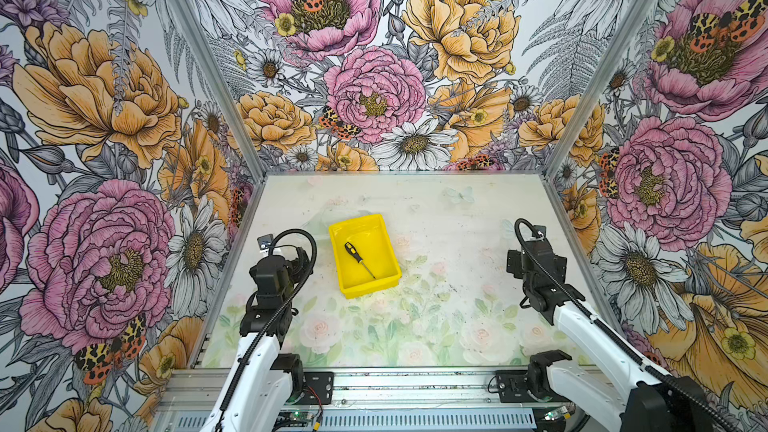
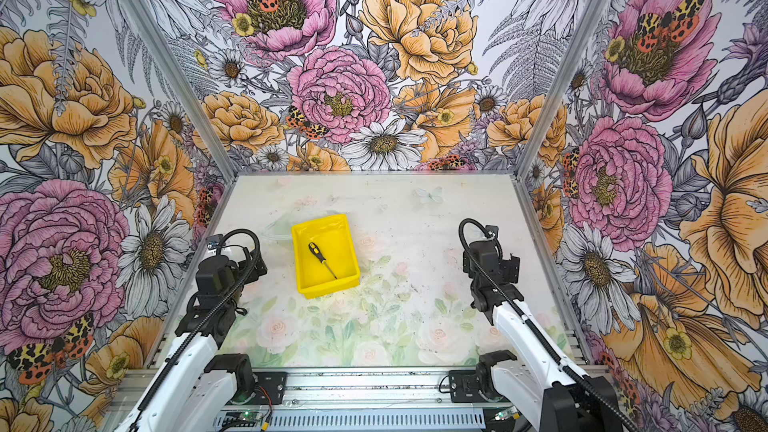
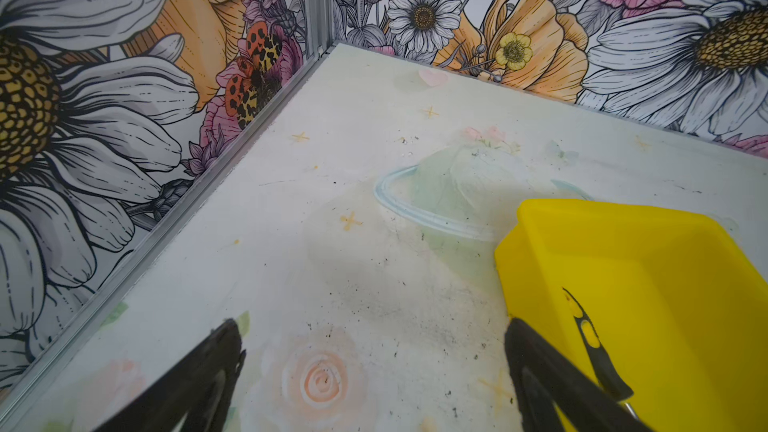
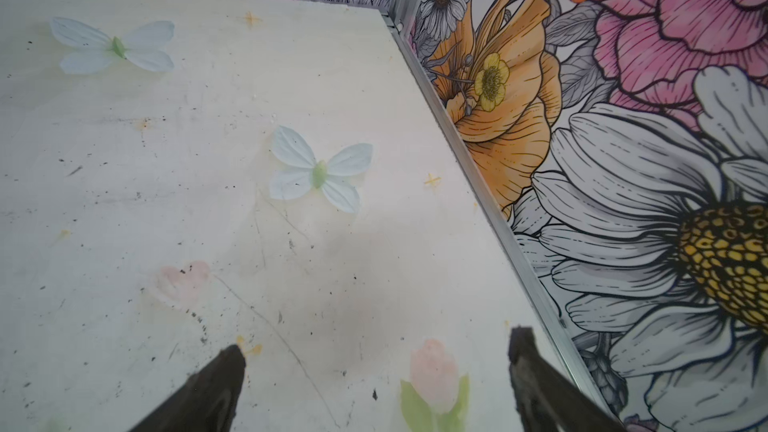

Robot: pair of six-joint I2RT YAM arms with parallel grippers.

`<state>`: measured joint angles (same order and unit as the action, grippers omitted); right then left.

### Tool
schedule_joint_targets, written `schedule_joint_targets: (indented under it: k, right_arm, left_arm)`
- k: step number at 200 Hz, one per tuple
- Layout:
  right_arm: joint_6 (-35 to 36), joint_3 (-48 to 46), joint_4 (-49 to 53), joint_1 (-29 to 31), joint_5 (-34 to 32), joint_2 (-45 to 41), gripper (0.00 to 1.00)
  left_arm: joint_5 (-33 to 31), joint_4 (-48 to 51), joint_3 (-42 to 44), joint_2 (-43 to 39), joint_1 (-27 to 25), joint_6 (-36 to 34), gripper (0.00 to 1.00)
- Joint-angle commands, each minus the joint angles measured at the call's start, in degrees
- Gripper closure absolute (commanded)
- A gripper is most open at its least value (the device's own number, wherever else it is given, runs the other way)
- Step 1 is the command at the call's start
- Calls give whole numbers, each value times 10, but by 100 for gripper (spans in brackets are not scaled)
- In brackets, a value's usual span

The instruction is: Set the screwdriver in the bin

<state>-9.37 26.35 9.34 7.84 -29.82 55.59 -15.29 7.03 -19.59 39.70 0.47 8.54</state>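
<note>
Currently the screwdriver [image 1: 359, 259] lies flat inside the bin [image 1: 370, 288], diagonal, handle toward the back. Left end effector [image 3: 372, 328] is open and empty over the desk [image 1: 449, 243], just beside the bin. Right end effector [image 4: 378, 342] is open and empty too, well apart from the bin. The left wrist view catches the bin and handle. The right wrist view shows only desk and enclosure wall [image 4: 623, 160].

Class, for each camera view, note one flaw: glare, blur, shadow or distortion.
In both top views, wide-angle distortion splays the frame posts and glare streaks the bin; in the left wrist view, the left gripper has blurred jaws and the screwdriver looks sharper; in the right wrist view, a soft shadow lies ahead of the right gripper.
</note>
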Motion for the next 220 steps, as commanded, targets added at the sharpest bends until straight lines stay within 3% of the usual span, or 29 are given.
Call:
schedule_joint_targets:
  k: [1,29,119,220]
  right_arm:
    - [17,-22,-85,-16,34,-2,1]
    - [18,-40,-131,-38,68,11,0]
    - [15,-74,-249,-57,120,49,1]
    - [28,7,-344,-61,130,215,0]
  left_arm:
    - [-39,-79,48,-11,7,-13,1]
    - [-45,-156,85,-14,12,-19,1]
    - [-2,-328,70,145,25,-27,1]
    - [20,-516,29,334,27,-7,1]
